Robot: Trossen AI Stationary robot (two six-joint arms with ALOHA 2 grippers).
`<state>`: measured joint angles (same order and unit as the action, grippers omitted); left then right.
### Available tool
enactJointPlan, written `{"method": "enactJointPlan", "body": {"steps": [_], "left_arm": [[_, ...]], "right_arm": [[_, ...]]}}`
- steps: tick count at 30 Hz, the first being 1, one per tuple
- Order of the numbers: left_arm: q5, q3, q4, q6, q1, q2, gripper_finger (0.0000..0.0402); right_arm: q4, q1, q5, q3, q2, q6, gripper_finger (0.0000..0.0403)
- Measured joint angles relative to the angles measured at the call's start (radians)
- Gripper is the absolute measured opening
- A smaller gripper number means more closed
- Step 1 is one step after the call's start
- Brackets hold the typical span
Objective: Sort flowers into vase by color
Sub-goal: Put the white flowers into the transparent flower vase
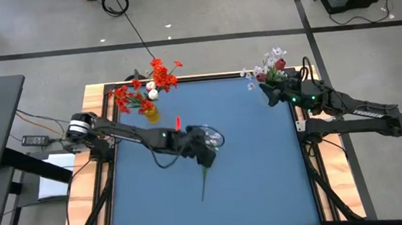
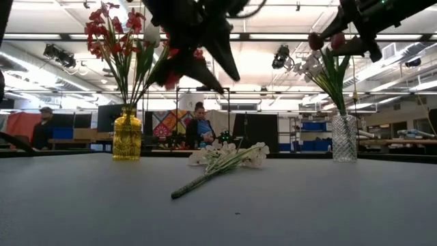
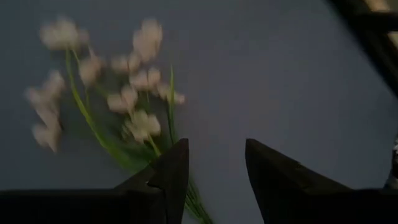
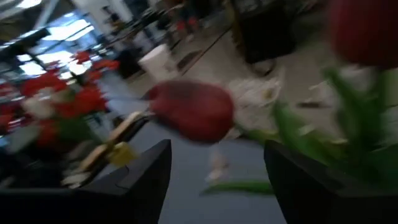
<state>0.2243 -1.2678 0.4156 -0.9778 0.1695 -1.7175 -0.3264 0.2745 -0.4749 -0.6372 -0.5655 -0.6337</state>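
White flower sprig flat on bench, just below my left gripper, fingers apart, empty. My right gripper apart beside clear vase; dark red bloom just ahead.

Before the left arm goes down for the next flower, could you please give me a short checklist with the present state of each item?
1. Left claw open: ok.
2. Left claw above the white-bloomed, green-stemmed flower spray lying on the blue table: ok.
3. Spray lying apart from both vases: ok.
4. Right claw open at the clear glass vase, away from the spray: ok.
5. Yellow glass vase upright: ok.
6. Dark red bloom seated in a vase: ok.
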Motion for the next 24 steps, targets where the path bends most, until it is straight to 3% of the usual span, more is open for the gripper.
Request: {"method": "enactJointPlan", "body": {"steps": [8,17,20,24], "left_arm": [[0.000,-0.001,0.000,-0.285,0.086,-0.182,0.0186],[0.008,-0.005,-0.039,-0.331,0.122,-0.293,0.0188],[0.017,-0.005,-0.030,-0.347,0.124,-0.309,0.0161],[0.023,-0.005,0.001,-0.365,0.123,-0.313,0.0087]], "right_arm": [[0.001,-0.021,0.169,-0.001,0.053,-0.062,0.0247],[-0.016,-0.092,0.210,-0.001,0.081,-0.063,0.0220],[-0.027,-0.109,0.208,-0.001,0.075,-0.068,0.0198],[-0.045,-0.141,0.216,-0.001,0.066,-0.071,0.0161]]}}
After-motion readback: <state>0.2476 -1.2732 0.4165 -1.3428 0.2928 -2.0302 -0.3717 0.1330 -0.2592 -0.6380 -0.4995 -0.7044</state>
